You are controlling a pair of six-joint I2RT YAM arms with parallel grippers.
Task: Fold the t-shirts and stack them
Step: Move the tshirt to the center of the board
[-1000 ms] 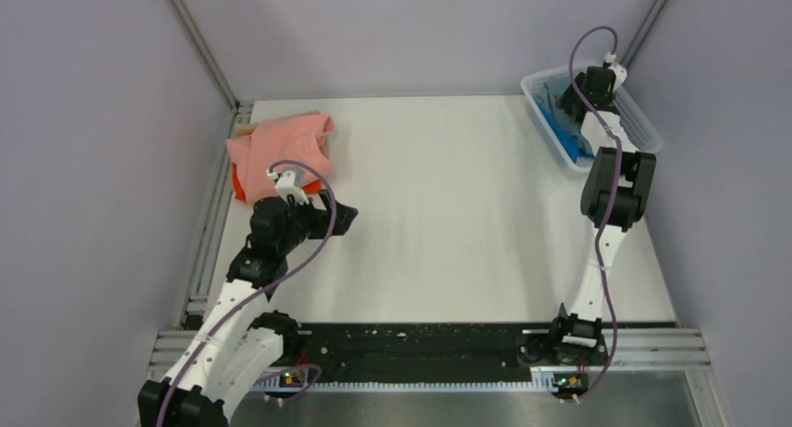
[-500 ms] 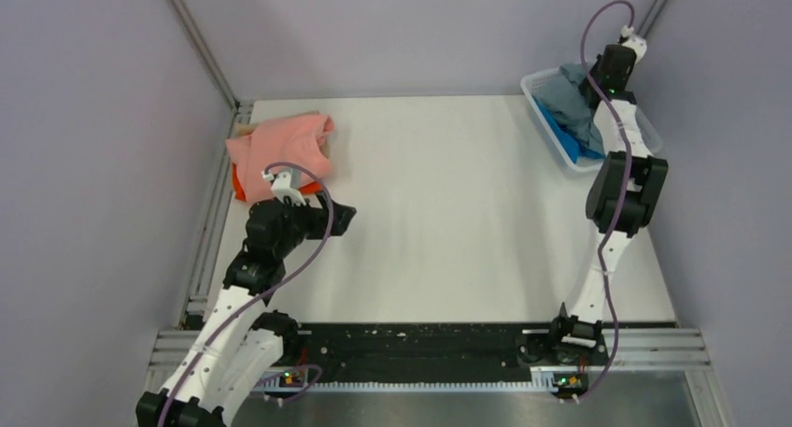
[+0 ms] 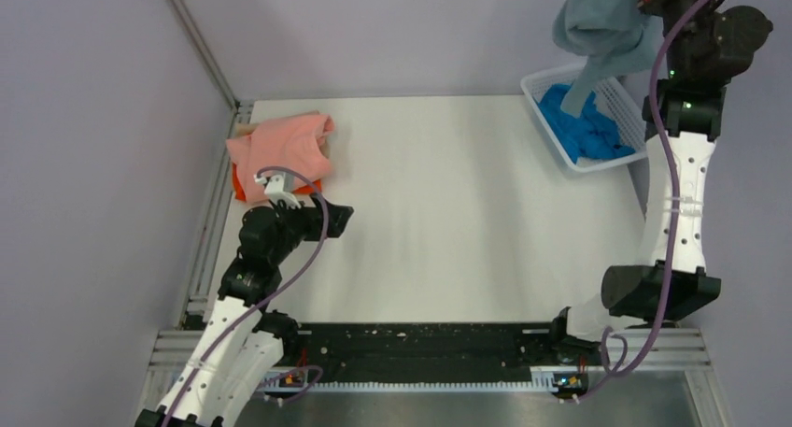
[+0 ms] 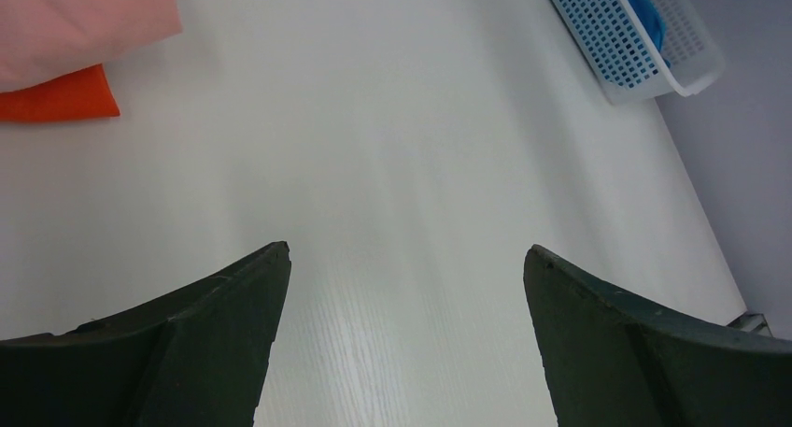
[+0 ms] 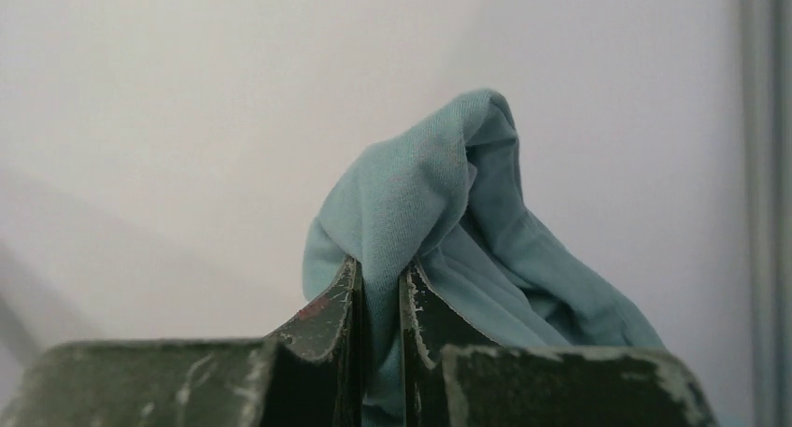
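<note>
Dangling grey-blue shirt (image 3: 598,23) above basket (image 3: 622,98); bright blue shirt (image 3: 584,128) inside.

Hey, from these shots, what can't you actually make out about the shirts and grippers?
Right gripper: in the top view its tips are lost behind the grey-blue shirt and the upper edge.
Top view: whether that shirt's hanging tail touches the bright blue shirt in the basket.
Orange shirt: mostly covered by the pink shirt in the top and left wrist views, so its fold is unclear.
</note>
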